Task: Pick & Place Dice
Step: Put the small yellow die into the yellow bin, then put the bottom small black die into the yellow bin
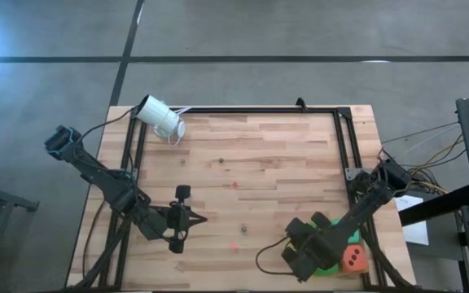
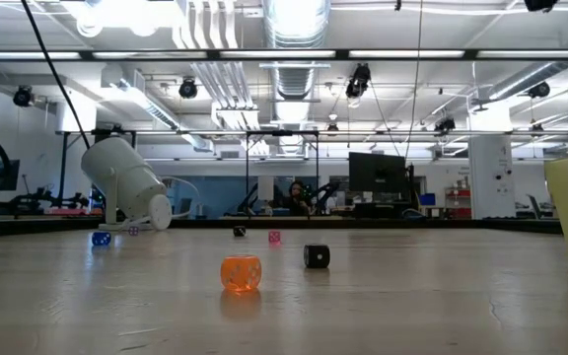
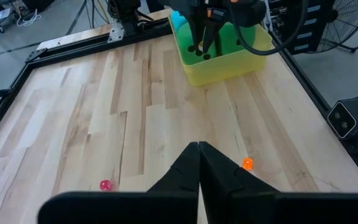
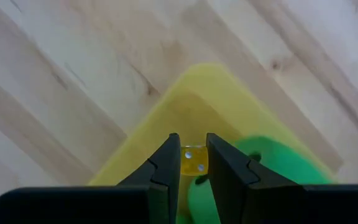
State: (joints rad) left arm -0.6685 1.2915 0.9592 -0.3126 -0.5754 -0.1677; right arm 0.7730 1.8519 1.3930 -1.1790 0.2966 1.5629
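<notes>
A yellow bin stands at the table's near right. In it lie two bright green dice, a teal die and an orange-red die. My right gripper reaches down into the bin's corner, shut on a tiny yellow die. It also shows in the high view and the left wrist view. My left gripper is shut and empty, high over the table's near left. My right gripper pinches the tiny yellow die by two opposite faces between its two fingers. The fingers point down from above. The die sits in the gap over the inside of the bin's corner, next to a green die.
Tiny dice lie loose on the wood: an orange one, a pink one, and in the low view a black one and a blue one. A white cylinder lies at the far left. A black frame rims the table.
</notes>
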